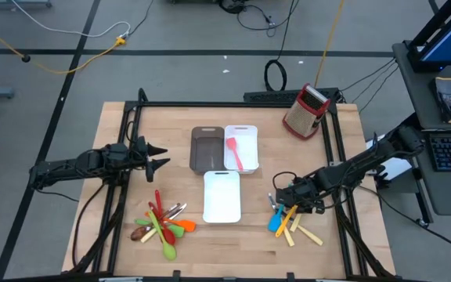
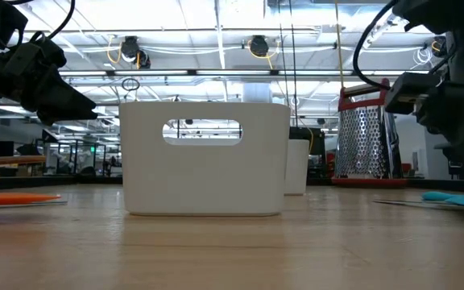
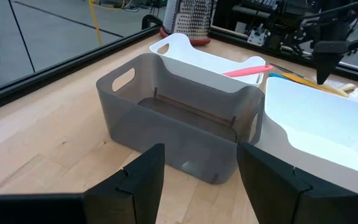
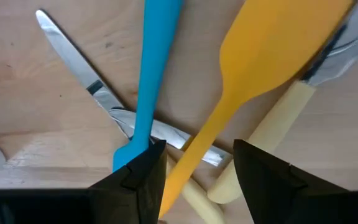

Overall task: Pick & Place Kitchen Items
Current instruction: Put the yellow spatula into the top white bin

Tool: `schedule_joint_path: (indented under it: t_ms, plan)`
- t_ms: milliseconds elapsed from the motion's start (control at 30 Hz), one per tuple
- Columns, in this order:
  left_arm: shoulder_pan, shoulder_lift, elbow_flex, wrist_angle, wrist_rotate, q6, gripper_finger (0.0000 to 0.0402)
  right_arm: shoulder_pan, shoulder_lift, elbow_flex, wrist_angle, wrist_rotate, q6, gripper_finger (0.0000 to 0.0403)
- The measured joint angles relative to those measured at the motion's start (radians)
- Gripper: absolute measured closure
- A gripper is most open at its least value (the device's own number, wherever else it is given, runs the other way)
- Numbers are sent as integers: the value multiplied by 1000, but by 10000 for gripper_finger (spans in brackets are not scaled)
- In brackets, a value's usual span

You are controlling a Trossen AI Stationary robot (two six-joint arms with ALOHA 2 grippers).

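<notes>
Your right gripper (image 4: 194, 165), fingers spread, straddles the yellow silicone spatula (image 4: 253, 74); closing may also snag the neighboring blue plastic spatula (image 4: 151, 81).

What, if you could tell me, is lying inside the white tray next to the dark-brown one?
A pink spatula lies inside the white tray, its handle rising over the rim. The tray floor beneath it is covered, so anything under it cannot be seen.

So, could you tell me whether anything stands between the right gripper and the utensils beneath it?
Nothing visible does. The right gripper hangs open directly over the yellow silicone spatula, which lies beside the blue silicone utensil and crosses the metal knives on the wooden table.
</notes>
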Motion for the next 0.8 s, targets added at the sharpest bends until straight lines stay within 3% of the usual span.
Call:
schedule_joint_path:
  t_ms: [800]
  plan:
    - [0,0,0,0,-1,2,194,0,7,-39,35,2,61,222]
